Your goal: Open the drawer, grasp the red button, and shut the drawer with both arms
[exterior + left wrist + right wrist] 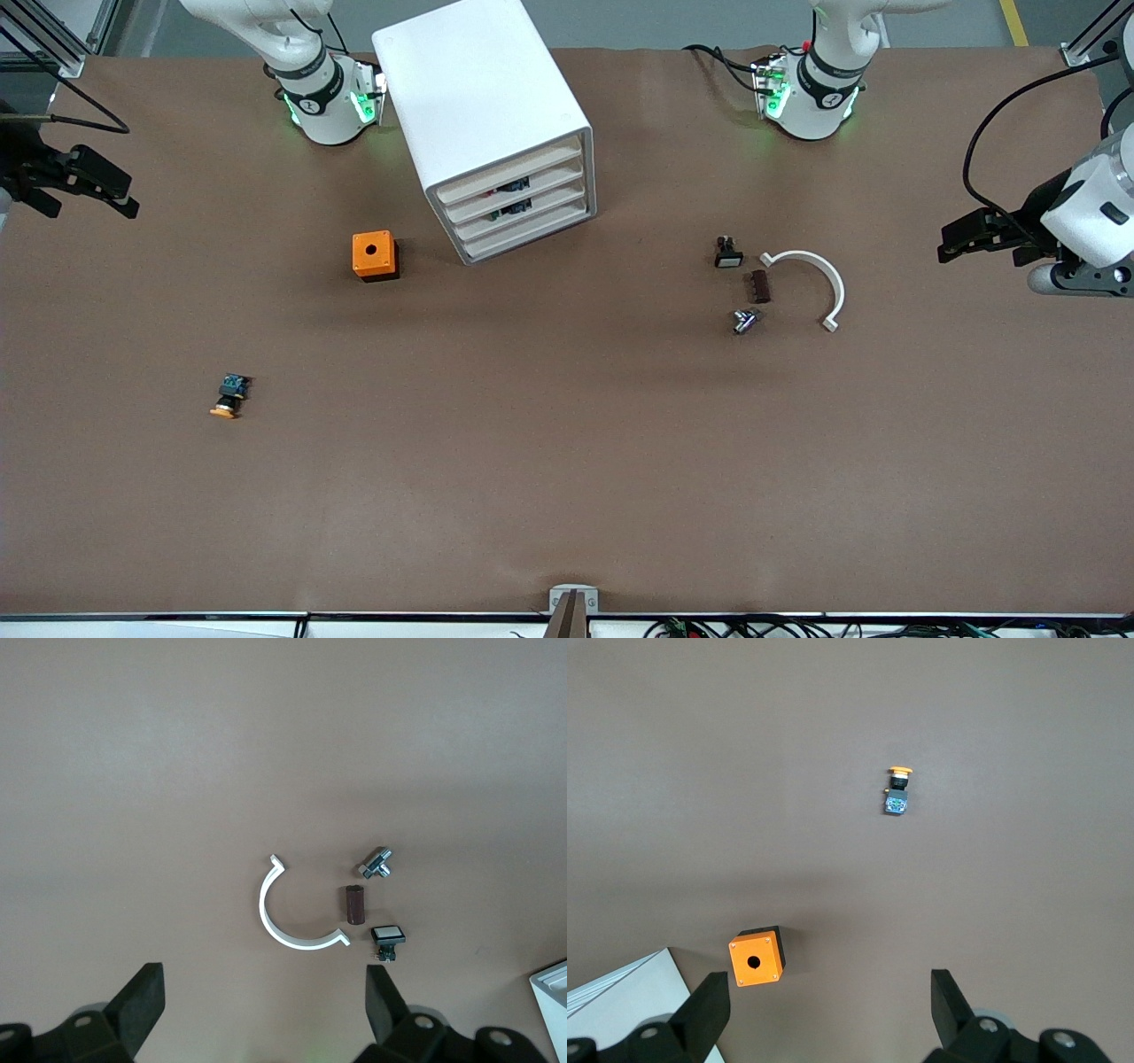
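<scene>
The white cabinet [483,106] stands near the right arm's base, and a corner of it shows in the left wrist view [554,992] and the right wrist view [620,1001]. Its three drawers [523,206] are all shut. Small dark parts show through the gaps above two of them. The red-capped button is hidden. My left gripper [974,235] hangs open and empty at the left arm's end of the table, with its fingers wide apart in its wrist view [264,1005]. My right gripper [80,182] hangs open and empty at the right arm's end [830,1010].
An orange box with a hole [374,255] [756,958] sits beside the cabinet. An orange-capped button [230,396] [897,790] lies nearer the camera. Toward the left arm's end lie a white curved piece [837,282] [283,917], a brown block [760,286], a white-topped switch [727,253] and a metal part [744,321].
</scene>
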`<control>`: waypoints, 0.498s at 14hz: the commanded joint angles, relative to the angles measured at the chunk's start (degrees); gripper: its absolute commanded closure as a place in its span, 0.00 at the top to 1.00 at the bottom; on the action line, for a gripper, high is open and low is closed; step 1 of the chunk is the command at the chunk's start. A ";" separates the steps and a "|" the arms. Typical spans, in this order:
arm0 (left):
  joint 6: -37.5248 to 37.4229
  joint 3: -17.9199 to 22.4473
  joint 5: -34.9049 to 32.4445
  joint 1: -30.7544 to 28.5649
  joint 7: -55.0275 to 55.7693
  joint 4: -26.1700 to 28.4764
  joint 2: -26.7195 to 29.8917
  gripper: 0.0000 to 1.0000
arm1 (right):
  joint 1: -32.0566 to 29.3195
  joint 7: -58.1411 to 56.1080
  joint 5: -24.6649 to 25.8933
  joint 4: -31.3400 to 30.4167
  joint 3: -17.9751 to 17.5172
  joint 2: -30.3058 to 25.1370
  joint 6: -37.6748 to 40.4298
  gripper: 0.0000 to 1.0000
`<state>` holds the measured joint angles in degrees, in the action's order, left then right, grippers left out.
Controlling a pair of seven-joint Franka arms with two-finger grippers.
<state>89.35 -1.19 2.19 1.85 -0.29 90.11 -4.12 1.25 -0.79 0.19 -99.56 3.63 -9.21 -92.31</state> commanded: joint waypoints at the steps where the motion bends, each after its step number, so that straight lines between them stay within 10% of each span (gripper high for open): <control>1: -0.58 -0.39 -1.23 0.17 0.90 -0.73 -0.54 1.00 | 0.07 0.53 0.42 0.24 -0.21 -0.10 0.29 1.00; 7: -1.98 -0.39 -1.14 0.44 0.81 -0.82 -0.98 1.00 | 0.07 0.53 0.42 0.24 -0.21 -0.10 0.21 1.00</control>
<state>88.84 -1.32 2.19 2.10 -0.29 90.11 -4.88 1.25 -0.79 0.19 -99.56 3.62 -9.21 -92.30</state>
